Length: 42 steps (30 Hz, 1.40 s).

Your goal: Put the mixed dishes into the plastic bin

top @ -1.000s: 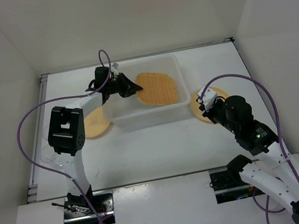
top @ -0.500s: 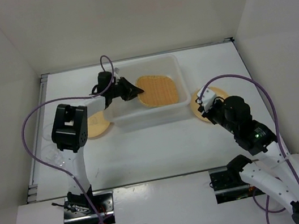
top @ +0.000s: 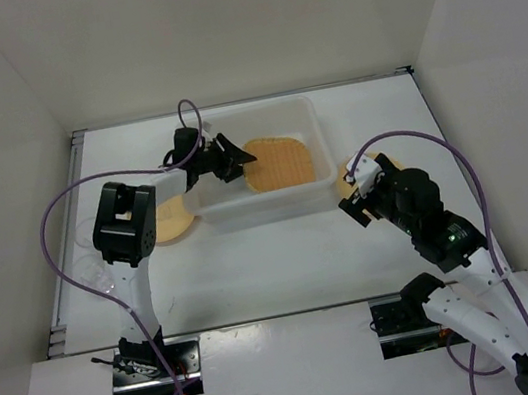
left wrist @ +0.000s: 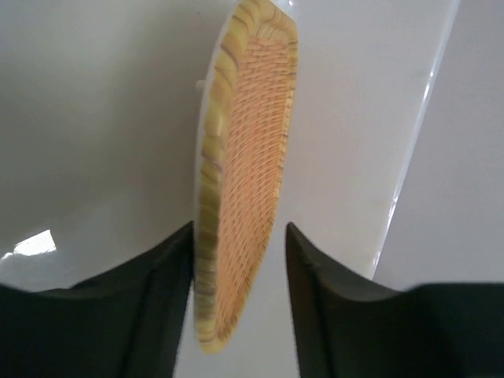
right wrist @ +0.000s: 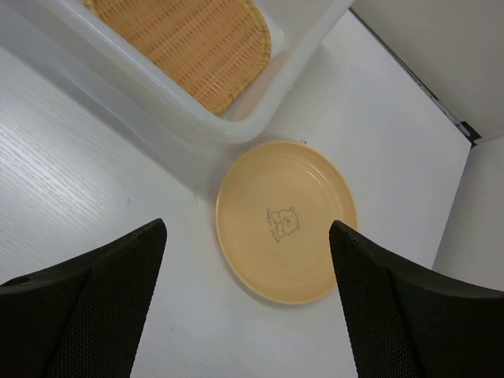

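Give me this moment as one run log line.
left hand: open, straddling woven plate in bin | right hand: open above round plate beside bin | other round plate: outside bin, on its left

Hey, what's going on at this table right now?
The left gripper is over the large translucent white plastic bin, its jaws apart on either side of the edge of the rounded-square orange-tan woven plate, which is inside the bin. The right gripper hovers open above a round tan-yellow plate on the white table right of the bin. A second round plate lies left of the bin.
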### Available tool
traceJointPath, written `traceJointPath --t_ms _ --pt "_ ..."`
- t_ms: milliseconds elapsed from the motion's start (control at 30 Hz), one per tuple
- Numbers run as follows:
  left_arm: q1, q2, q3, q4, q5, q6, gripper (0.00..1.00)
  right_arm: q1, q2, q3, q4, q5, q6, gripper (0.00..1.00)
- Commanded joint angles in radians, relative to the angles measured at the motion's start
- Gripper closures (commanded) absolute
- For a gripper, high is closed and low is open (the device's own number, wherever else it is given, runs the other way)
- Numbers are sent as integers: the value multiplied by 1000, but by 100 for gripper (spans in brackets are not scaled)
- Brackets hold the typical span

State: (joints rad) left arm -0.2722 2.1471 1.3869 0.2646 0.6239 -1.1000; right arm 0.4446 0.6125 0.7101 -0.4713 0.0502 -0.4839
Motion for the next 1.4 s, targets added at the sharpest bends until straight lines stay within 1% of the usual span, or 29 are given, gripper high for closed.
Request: traceJointPath --t_ms 0,33,67,100,167,200,300,400,433,533,600,667,700,767,800,867,900,967,1000,1033,1067,1100,1133,1167,1200,1233,1267,1333,1367 --pt "-4 -64 69 -51 -16 55 41 -6 7 -11 48 14 16 11" --pt "-4 -64 81 -74 -16 69 34 -6 21 -11 57 23 16 8" --pt "-4 -78 119 -103 -16 101 32 -6 21 -11 57 23 16 4" --pt "-4 -90 142 -169 -29 121 31 -6 35 -11 57 23 16 2" --pt "-4 -102 193 -235 -61 179 25 -6 47 -11 68 45 25 1" --pt "-4 -102 252 -304 -61 196 20 -6 56 -11 68 45 25 1" --pt "-4 -64 311 -375 -52 221 19 -6 90 -20 80 103 45 1" --pt "-4 -64 282 -386 -76 236 18 -6 131 -20 102 169 63 1" --pt "-4 -78 255 -375 -132 236 18 -6 144 -20 102 181 64 1" --pt "-4 -78 244 -384 -219 262 17 -6 202 2 102 224 83 1" --pt "-4 -63 238 -381 -231 253 17 -6 242 2 102 282 97 1" --pt "-19 19 293 -451 -213 253 17 -6 299 21 102 321 125 1" --pt "-19 43 334 -479 -213 253 17 -6 318 38 102 358 134 2" --pt "-30 62 316 -472 -197 244 17 -6 375 60 102 408 162 6" --pt "-42 25 279 -472 -222 235 17 -6 400 69 102 521 209 8" --pt "-42 -42 262 -484 -311 235 17 -6 478 83 114 663 263 8" --pt "-42 -118 262 -526 -347 259 17 -21 504 110 123 736 293 8" --pt "-42 -194 320 -594 -433 308 16 -32 578 152 112 757 323 8" --pt "-51 -255 346 -635 -453 340 16 -32 604 214 103 767 337 8" --pt "-51 -285 368 -716 -470 374 16 -59 633 256 74 731 359 8" --pt "-51 -312 383 -761 -490 444 16 -87 695 305 45 690 378 8" --pt "-51 -350 397 -863 -530 465 15 -124 731 421 11 638 433 8" --pt "-51 -378 376 -886 -556 474 15 -218 766 481 -62 505 456 8" --pt "-51 -453 326 -886 -556 474 15 -274 827 585 -97 432 479 8" --pt "-51 -486 220 -877 -537 474 15 -329 860 629 -131 357 511 8" --pt "-61 -516 172 -877 -523 463 15 -437 884 672 -168 198 512 8" --pt "-61 -580 134 -877 -523 451 15 -489 914 672 -168 127 512 8" --pt "-108 -659 54 -893 -573 413 13 -568 914 661 -181 -29 522 8" --pt "-122 -767 28 -874 -595 370 13 -622 899 640 -172 -61 510 8"
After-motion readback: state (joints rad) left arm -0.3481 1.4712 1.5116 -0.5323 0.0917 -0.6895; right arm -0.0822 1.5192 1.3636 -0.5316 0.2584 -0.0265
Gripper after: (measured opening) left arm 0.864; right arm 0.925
